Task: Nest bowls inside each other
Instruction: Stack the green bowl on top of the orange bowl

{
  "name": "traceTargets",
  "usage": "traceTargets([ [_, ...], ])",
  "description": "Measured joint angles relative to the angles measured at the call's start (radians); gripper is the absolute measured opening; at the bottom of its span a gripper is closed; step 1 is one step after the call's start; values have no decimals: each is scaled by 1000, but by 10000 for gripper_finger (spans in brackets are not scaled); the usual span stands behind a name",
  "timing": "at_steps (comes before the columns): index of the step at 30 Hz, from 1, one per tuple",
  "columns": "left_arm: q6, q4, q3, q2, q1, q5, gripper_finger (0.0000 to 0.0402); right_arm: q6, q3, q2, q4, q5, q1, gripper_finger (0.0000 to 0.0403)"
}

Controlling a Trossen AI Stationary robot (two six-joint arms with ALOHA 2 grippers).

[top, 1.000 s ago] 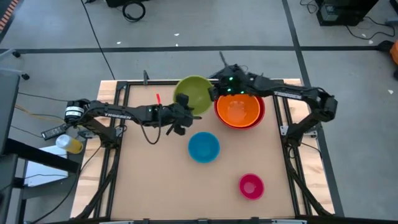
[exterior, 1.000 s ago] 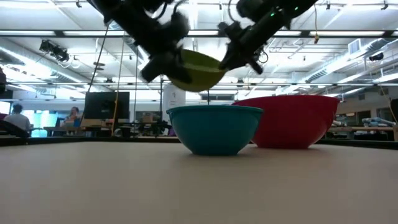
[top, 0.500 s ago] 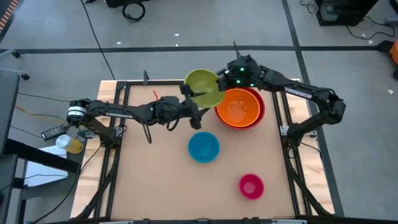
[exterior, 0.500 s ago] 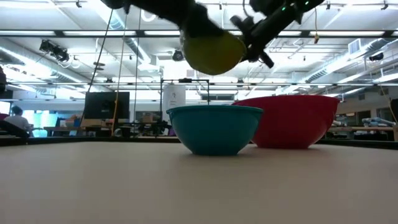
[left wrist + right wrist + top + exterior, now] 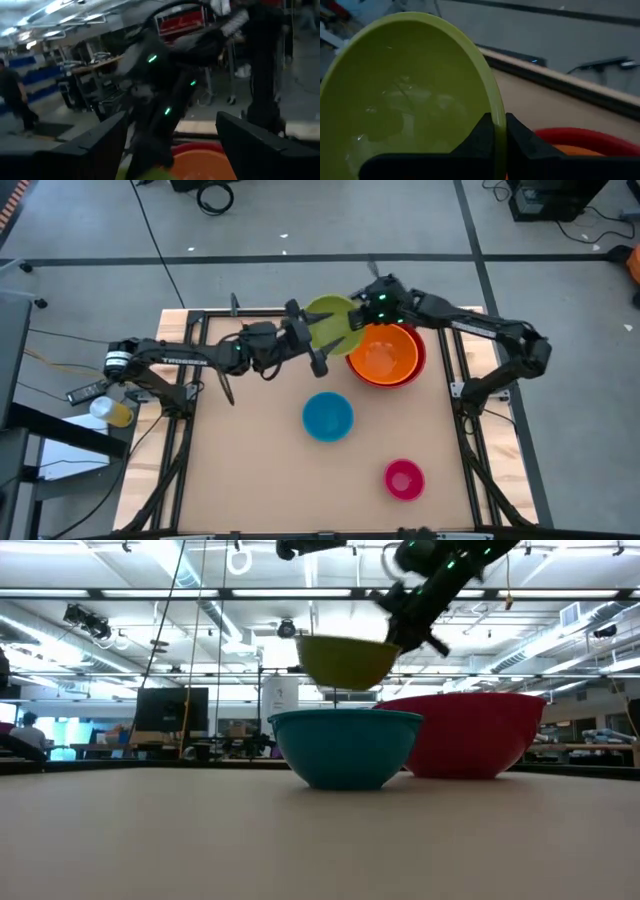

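Observation:
The yellow-green bowl [image 5: 332, 326] hangs in the air at the far side of the table, beside the orange bowl [image 5: 384, 355], which sits inside the red bowl [image 5: 470, 735]. My right gripper [image 5: 500, 131] is shut on its rim. My left gripper [image 5: 308, 337] stands open at the bowl's left side, touching nothing; in the left wrist view its fingers [image 5: 95, 145] are spread wide. The blue bowl [image 5: 327, 417] rests on its base mid-table. The magenta-pink bowl [image 5: 404, 479] stands near the front right. My right gripper pinches the yellow-green bowl's rim [image 5: 498, 116] on the side toward the orange bowl, one finger [image 5: 479, 136] inside the bowl and one outside. The fingers slant down from the table's right. The bowl [image 5: 345, 660] hangs about level, opening up, clear of the table.
The table's wooden top [image 5: 250, 470] has bare room at the left and front. A black frame rail [image 5: 190, 430] runs along the table's edges. People sit at desks in the room behind [image 5: 30, 730].
My left gripper has opened, let go of the yellow-green bowl, risen and rolled. My right gripper has carried the bowl a little toward the table's right, nearer the orange bowl. The bowl, tilted before, now hangs about level.

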Motion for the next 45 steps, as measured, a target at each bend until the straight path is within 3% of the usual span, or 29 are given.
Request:
traceTargets([
  [7,-170,-204,0,-111,46,11,304,-93,0,-156,-238,78,-119,23],
  [12,-346,-419,0,-133,111,154,304,-130,-23,-233,-411,75,-178,23],
  [18,-505,-525,-37,-71,131,416,304,-86,-182,-318,-414,5,-175,23],
  [22,-575,-540,-61,-30,121,507,304,-14,-305,-375,-330,-68,-142,23],
  [26,-608,-595,-73,13,109,546,304,43,-405,-407,-300,-61,-103,27],
  [32,-603,-616,-71,59,87,571,304,92,-489,-435,-250,-42,-81,99],
  [38,-588,-667,-71,121,81,577,304,101,-478,-457,-217,2,-77,170],
  [45,-609,-717,-71,195,50,580,297,106,-439,-565,-15,39,-26,199],
])
